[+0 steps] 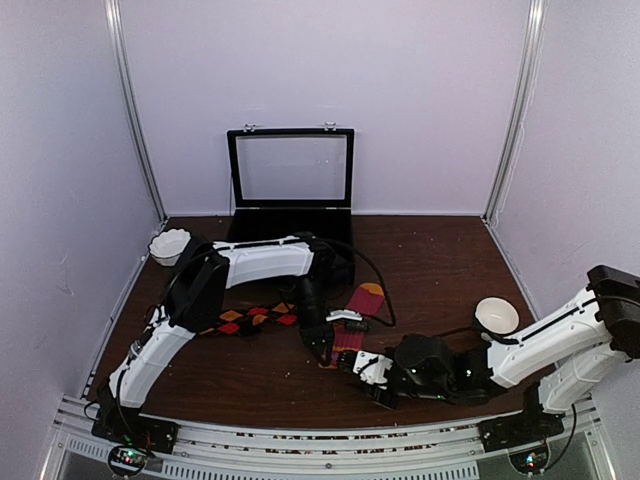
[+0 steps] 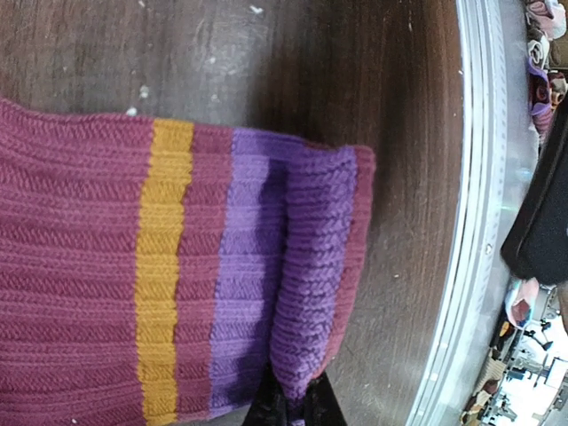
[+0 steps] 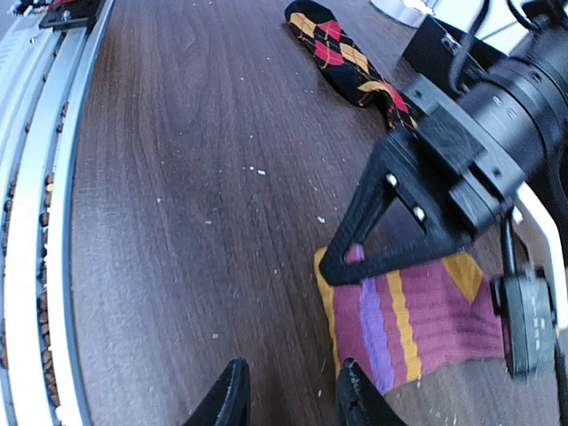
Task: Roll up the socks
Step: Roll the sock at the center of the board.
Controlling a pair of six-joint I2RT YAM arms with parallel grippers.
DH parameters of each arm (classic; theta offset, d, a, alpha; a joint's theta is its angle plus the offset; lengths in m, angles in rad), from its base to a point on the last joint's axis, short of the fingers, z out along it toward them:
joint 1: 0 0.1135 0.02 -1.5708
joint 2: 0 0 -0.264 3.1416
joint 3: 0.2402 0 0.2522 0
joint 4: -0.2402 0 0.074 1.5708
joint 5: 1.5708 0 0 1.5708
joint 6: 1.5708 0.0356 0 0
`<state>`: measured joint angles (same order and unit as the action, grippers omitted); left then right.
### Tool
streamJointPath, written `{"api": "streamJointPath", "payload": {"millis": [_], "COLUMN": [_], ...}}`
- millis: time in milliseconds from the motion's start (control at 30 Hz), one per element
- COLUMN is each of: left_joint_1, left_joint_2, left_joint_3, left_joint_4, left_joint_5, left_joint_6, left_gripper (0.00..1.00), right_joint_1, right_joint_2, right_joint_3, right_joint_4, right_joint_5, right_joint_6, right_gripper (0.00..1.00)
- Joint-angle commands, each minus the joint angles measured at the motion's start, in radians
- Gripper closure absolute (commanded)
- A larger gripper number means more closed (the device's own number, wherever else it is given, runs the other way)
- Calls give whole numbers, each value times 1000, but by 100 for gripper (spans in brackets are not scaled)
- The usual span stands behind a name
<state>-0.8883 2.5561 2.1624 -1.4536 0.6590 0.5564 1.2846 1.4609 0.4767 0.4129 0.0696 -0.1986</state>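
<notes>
The pink striped sock lies flat in the middle of the table, its near end folded over. In the left wrist view the folded purple cuff of this sock is pinched between the black tips of my left gripper, which is shut on it. My left gripper points down at that end. My right gripper is low on the table just in front of the sock, open, with only bare wood between its fingers. The black argyle sock lies to the left, untouched.
A black case with its lid up stands at the back. One white bowl sits at the far left and another on the right. The metal rail runs along the near table edge.
</notes>
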Motion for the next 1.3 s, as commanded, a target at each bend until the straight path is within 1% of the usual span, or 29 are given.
{"api": "streamJointPath", "payload": {"millis": [0, 200, 333, 533, 833, 933, 967, 1033, 1067, 1100, 1167, 1267], "left_joint_1": [0, 0, 0, 0, 0, 0, 0, 2, 4, 5, 7, 19], "left_joint_2": [44, 49, 56, 71, 71, 69, 67, 53, 35, 13, -36, -97], "left_joint_3": [30, 38, 40, 72, 71, 71, 70, 62, 46, 24, -20, -63], "left_joint_4": [-44, -39, -40, -62, -71, -73, -73, -67, -50, -26, 23, 63], "left_joint_5": [4, 2, -1, -3, -4, -3, -2, 1, 17, 25, 30, 62], "left_joint_6": [-13, -12, -13, -8, 1, 5, 8, 15, 22, 22, 23, 34], "left_gripper": [97, 97, 97, 97, 97, 96, 94, 84, 78, 74, 63, 54], "right_joint_1": [-9, -45, -72, -122, -139, -146, -148, -154, -160, -164, -169, -179], "right_joint_2": [76, 176, 199, 218, 266, 283, 287, 294, 299, 304, 310, 326], "right_joint_3": [79, 138, 155, 147, 131, 126, 124, 123, 122, 119, 109, 97], "right_joint_4": [-49, -30, -31, -29, 1, 7, 9, 8, 9, 12, 24, 24], "right_joint_5": [-15, -62, -75, -106, -93, -90, -92, -93, -93, -93, -95, -108], "right_joint_6": [-127, -166, -186, -195, -184, -176, -172, -162, -156, -150, -134, -114], "right_gripper": [66, 67, 67, 70, 72, 76, 79, 87, 91, 94, 97, 100]}}
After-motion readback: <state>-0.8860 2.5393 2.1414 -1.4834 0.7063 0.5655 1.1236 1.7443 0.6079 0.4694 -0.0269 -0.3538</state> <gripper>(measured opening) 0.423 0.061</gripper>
